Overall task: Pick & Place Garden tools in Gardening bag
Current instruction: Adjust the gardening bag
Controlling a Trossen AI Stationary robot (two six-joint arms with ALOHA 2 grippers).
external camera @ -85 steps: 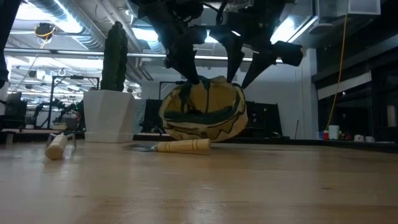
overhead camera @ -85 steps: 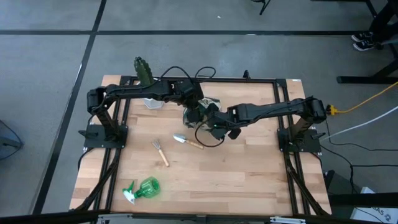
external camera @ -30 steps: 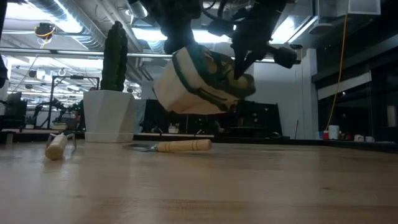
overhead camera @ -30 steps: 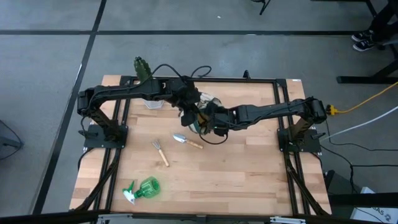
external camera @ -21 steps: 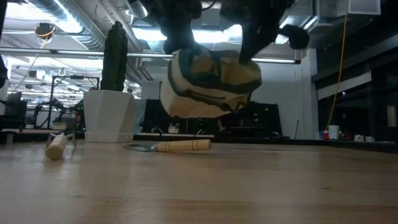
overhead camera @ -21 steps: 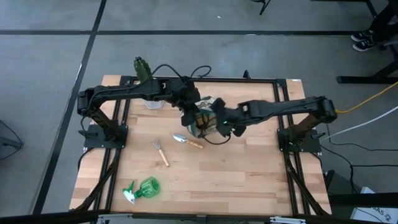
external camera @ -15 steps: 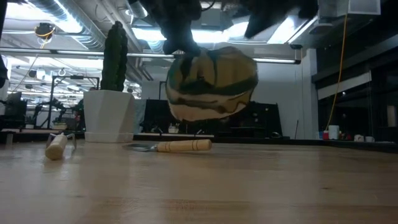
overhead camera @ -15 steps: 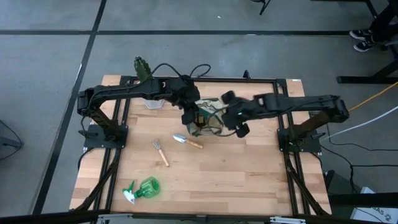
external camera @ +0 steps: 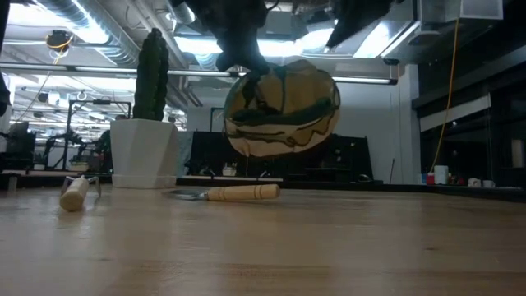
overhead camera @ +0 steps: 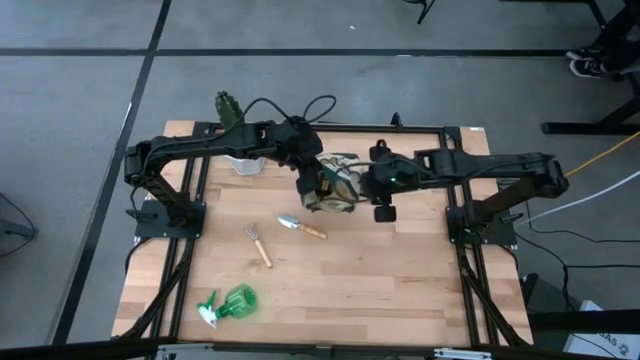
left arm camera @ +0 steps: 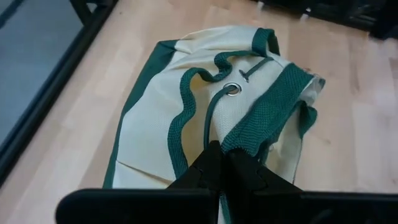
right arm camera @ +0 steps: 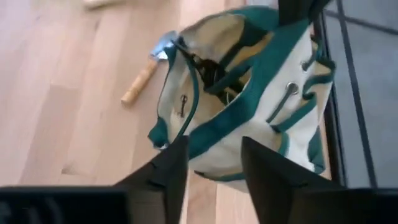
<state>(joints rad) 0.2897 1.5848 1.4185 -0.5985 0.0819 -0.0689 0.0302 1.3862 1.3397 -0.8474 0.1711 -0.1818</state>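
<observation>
A light wooden surface (overhead camera: 380,270) is seen from above, with two dark robot arms reaching toward its middle from either side. The gardening bag (overhead camera: 333,184), cream fabric with dark green trim, is held off the surface, hanging in mid-air in the low view (external camera: 282,107). The left gripper (overhead camera: 309,182) is clamped tight on a green strap at the bag's rim, its two fingers pressed together around the webbing in the left wrist view (left arm camera: 229,163). The right gripper (overhead camera: 383,197) is positioned just beside the bag on its other side, its fingers parted with nothing between them; in the right wrist view the bag's open mouth (right arm camera: 231,68) is seen beyond the spread fingers (right arm camera: 169,163), with dark shapes inside that cannot be identified. On the surface in front of the bag, the trowel (overhead camera: 300,226) with its wooden handle is lying flat, and the small wooden-handled rake (overhead camera: 258,243) is lying just beside it, toward the left arm's side. The green spray bottle (overhead camera: 231,302) is lying on its side near the front left corner, well apart from the bag. A cactus (overhead camera: 229,110) in a white pot (overhead camera: 245,165) is standing at the back left, behind the left arm.
</observation>
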